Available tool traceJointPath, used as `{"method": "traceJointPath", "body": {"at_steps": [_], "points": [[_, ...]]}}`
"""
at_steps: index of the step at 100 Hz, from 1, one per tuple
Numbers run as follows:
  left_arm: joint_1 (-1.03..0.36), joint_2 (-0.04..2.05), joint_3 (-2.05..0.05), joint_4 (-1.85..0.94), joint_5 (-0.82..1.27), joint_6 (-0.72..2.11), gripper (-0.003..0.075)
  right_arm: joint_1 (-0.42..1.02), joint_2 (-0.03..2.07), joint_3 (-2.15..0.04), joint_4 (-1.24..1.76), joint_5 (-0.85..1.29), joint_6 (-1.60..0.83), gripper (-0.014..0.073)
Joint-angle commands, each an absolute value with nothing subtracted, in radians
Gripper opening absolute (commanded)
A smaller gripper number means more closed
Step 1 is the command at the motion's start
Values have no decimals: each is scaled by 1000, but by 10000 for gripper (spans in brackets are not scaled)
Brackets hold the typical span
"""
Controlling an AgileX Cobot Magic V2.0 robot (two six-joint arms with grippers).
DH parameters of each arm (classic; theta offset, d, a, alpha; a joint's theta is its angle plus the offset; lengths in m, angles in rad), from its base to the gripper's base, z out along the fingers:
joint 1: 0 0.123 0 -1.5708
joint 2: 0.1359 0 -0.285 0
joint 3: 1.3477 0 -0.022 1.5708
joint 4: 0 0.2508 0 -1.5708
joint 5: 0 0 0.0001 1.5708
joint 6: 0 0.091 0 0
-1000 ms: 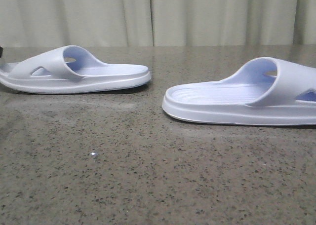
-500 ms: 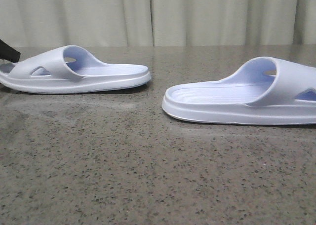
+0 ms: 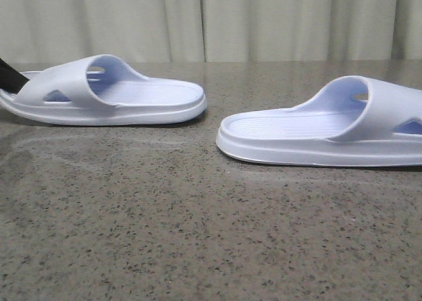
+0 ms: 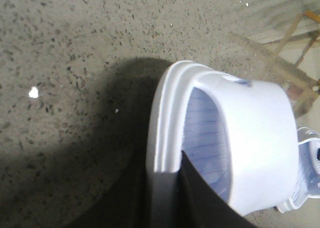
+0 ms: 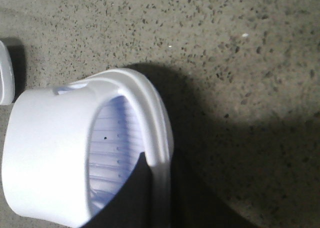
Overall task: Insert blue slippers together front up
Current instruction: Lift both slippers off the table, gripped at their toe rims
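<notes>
Both sets of jaws are clamped on slipper side walls, one dark finger inside each footbed and one outside the rim. Left gripper (image 4: 167, 198) holds the left slipper (image 3: 105, 93), tilted with its far edge raised off the speckled stone table (image 3: 198, 235). Right gripper (image 5: 157, 198) holds the right slipper (image 3: 330, 133), lying flat on the table. Open ends of the two slippers face each other, well apart. Pale curtains (image 3: 211, 20) hang beyond the table's far edge. Wooden framing (image 4: 300, 33) lies past the left gripper's slipper. Fingertips of both grippers show in the wrist views; the right slipper runs out of the front view.
</notes>
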State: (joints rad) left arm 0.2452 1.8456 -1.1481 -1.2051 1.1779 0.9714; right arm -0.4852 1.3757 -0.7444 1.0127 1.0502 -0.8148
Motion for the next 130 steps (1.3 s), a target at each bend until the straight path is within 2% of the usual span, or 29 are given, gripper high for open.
{"method": "traceJointPath", "body": {"at_steps": [1,32,65,88,112,130], "points": [[253,1806,-1169,-1265,1259,962,15,-490,1359,-772,1084,1065,-829,-107],[361,1738,-1171,-1296,1267,940,15,-490,1359,-903,1224,1163,-838,-107],[362,1684,-1171,-1342,1267,907,15,-510,1341,-985,1401,1250,-872,-107],[303,1672,-1171,-1407,1267,898,16,-506,1345,-985,1472,1252,-906,-107],[187,1672,-1171,-1443,1267,892,16,-415,1345,-985,1474,1189,-929,-107],[127,1670,-1171,-1476,1267,892,16,-407,1345,-985,1461,1147,-930,-107]]}}
